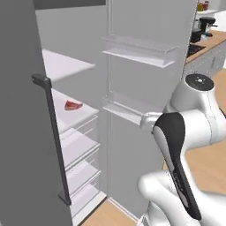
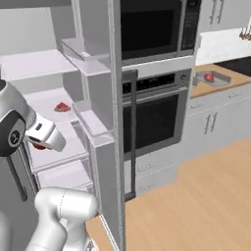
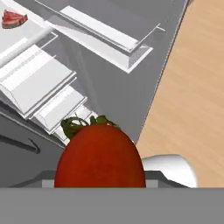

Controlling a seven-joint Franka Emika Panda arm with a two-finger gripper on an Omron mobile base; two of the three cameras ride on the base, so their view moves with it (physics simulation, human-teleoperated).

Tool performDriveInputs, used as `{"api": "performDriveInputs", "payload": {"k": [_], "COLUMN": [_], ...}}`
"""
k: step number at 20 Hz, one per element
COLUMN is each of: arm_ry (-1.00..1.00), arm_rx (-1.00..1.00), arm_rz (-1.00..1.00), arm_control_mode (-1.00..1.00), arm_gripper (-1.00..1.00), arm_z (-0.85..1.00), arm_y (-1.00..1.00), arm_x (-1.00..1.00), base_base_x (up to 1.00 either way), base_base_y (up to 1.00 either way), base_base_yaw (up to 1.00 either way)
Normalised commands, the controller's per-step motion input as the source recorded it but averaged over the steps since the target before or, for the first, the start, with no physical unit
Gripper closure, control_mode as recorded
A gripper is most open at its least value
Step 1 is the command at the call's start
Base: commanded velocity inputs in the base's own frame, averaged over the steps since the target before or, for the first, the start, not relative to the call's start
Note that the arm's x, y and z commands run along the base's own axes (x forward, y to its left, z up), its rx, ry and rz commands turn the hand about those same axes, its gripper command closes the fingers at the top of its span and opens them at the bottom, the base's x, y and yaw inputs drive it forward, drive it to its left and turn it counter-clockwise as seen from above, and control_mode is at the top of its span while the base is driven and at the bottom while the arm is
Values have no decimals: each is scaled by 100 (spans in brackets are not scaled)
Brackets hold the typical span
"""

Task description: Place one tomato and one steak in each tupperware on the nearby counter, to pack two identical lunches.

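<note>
Beside the open fridge, the jaws pinch a tomato [image 3: 99, 156]; swinging out, it could clip the door shelves [image 1: 140, 52] and slip before reaching the distant tabletop [image 2: 208, 87] tupperware [image 2: 213, 80].

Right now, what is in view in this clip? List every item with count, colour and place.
tomato: one, red with green stem, close before the hand camera, held in the end effector.
steak: one, pinkish-red, on a white fridge shelf.
tupperware: one, grey, on the counter right of the oven, with something red inside.
fridge: one, grey outside and white inside, doors open.
oven: one, black, built in under a microwave.
floor: light wood.
end effector: fingertips hidden behind the tomato.
</note>
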Motion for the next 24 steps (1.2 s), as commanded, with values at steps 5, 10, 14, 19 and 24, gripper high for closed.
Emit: {"api": "performDriveInputs", "payload": {"k": [5,10,14,19,24], "arm_ry": [0,0,0,0,0], "arm_rx": [0,0,0,0,0], "arm_rz": [0,0,0,0,0], "arm_control_mode": [100,100,100,100,100], "arm_gripper": [100,100,100,100,100], "arm_z": [0,0,0,0,0], "arm_y": [0,0,0,0,0], "arm_x": [0,0,0,0,0], "base_base_x": [-47,-12,46,100,100], "base_base_y": [-19,-61,-100,-80,-27], "base_base_yaw": [-84,-83,-49,12,41]}}
